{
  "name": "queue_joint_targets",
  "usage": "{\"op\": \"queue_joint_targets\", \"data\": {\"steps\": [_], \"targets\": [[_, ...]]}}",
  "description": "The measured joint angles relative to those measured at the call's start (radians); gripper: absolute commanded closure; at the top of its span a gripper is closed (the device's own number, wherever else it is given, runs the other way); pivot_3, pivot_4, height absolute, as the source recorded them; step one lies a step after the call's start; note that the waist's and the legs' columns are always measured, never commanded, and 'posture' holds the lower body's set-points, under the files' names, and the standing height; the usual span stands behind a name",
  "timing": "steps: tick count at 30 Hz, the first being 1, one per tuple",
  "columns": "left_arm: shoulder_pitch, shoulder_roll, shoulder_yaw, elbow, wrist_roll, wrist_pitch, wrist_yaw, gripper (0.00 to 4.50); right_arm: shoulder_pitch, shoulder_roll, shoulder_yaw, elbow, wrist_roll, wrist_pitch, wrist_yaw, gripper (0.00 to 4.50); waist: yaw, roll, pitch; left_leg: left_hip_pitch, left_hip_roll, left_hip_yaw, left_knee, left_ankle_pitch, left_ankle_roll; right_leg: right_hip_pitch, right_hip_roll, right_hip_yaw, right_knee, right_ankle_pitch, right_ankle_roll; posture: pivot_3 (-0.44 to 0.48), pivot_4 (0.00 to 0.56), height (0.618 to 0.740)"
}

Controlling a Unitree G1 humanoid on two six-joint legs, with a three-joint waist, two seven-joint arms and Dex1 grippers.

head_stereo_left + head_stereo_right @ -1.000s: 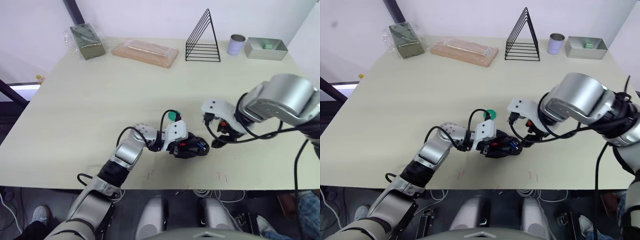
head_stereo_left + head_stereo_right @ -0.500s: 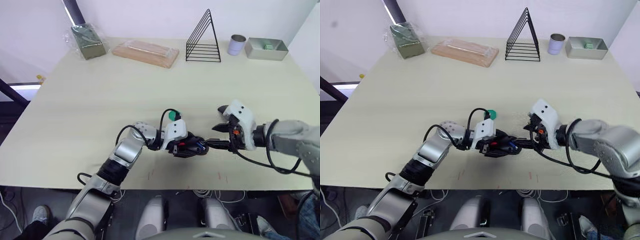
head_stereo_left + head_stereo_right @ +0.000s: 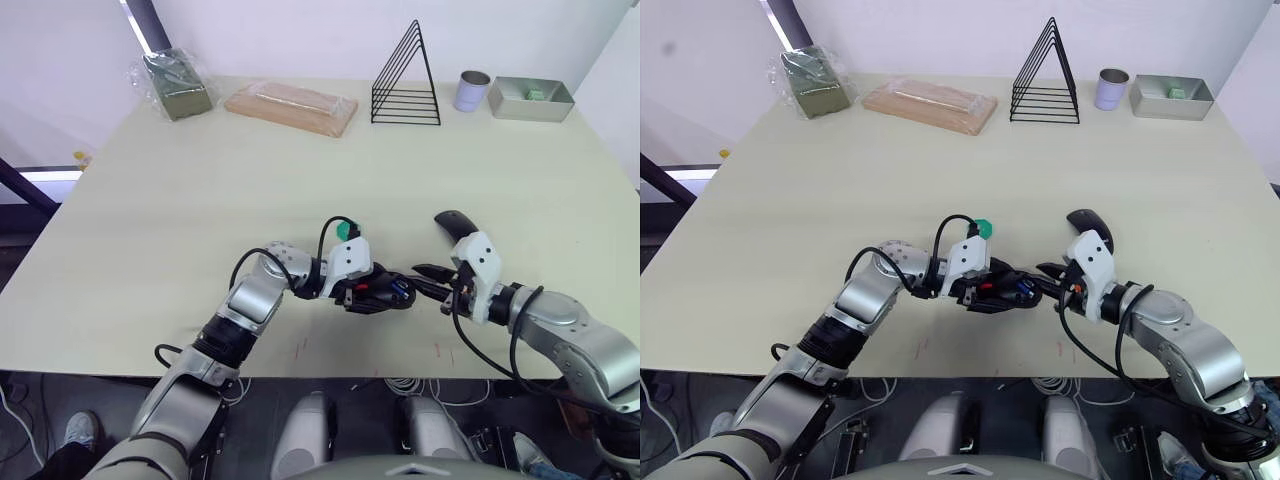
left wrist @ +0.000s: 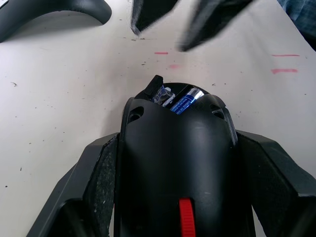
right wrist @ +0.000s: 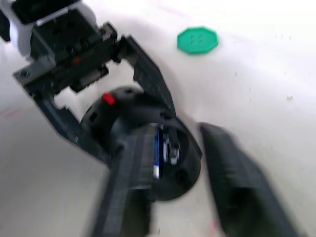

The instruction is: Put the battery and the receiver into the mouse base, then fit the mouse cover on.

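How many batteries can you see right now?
1. The battery, a blue cell, sits in the hollow of the mouse base, which the left hand is clamped on. More cells could be hidden under the arms.

The right gripper's fingers (image 5: 133,187) are smeared by blur just in front of the mouse base (image 4: 177,163) (its rear is cut off by the frame); the receiver is too small to pick out.

Left gripper (image 3: 992,287) clamped on mouse base (image 3: 1002,289), battery (image 3: 1024,291) seated inside, right gripper (image 3: 1050,276) just beside it, fingers parted, mouse cover (image 3: 1087,222) lying beyond on desk (image 3: 840,190)
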Motion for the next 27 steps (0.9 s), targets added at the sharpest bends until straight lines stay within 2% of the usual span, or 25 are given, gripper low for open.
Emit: {"op": "queue_joint_targets", "data": {"steps": [13, 27], "targets": [[0.0, 0.001, 0.0, 0.0, 0.0, -0.001, 0.001, 1.07, -0.024, 0.111, 0.013, 0.055, -0.024, -0.014, -0.021, 4.21, 0.001, 0.0, 0.0, 0.0, 0.0, 0.0, 0.0, 0.0, 0.0, 0.0, 0.0, 0.0, 0.001, 0.0, 0.0, 0.0, 0.15, 0.74], [0.0, 0.002, 0.0, 0.0, 0.0, 0.001, 0.003, 1.07, 0.02, 0.129, 0.013, 0.07, -0.045, -0.034, -0.023, 4.21, 0.0, 0.0, 0.0, 0.001, 0.0, 0.0, 0.0, 0.0, 0.0, 0.0, 0.0, 0.0, 0.002, 0.0, 0.0, 0.0, 0.15, 0.74]]}}
